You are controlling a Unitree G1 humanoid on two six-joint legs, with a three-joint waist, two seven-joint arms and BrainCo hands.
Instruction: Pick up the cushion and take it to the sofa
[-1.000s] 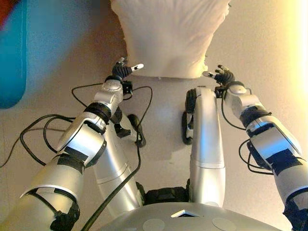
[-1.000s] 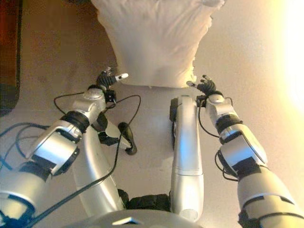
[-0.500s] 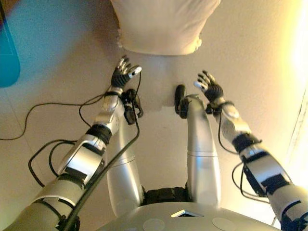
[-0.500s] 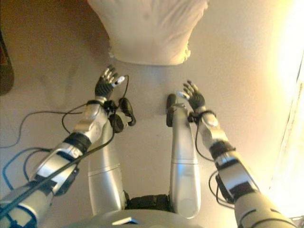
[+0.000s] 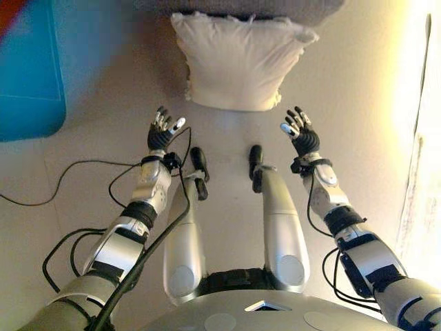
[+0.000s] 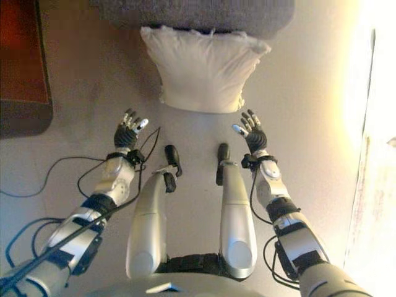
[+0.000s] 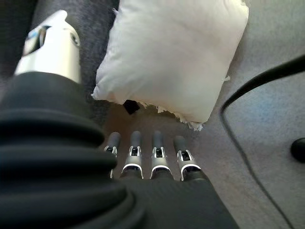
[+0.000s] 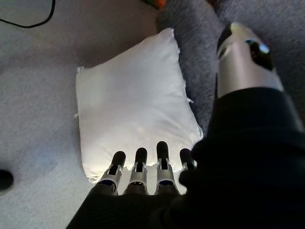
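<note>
Strong side light, washed-out right edge

Hard glare floods in well to the right of the white cushion, bleaching the floor there to pale yellow. Left of the cushion the floor falls dim and brownish. The cushion itself is bright, nearly blown out, with soft shadow under its near edge. Straight lines bow near the frame edges of the head views.

head stereo downward, wrist views share cushion

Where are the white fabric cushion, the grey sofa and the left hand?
white fabric cushion (image 5: 238,62), left eye view, middle of its top face.
grey sofa (image 6: 192,13), right eye view, front edge.
left hand (image 5: 161,135), left eye view, open palm.
</note>
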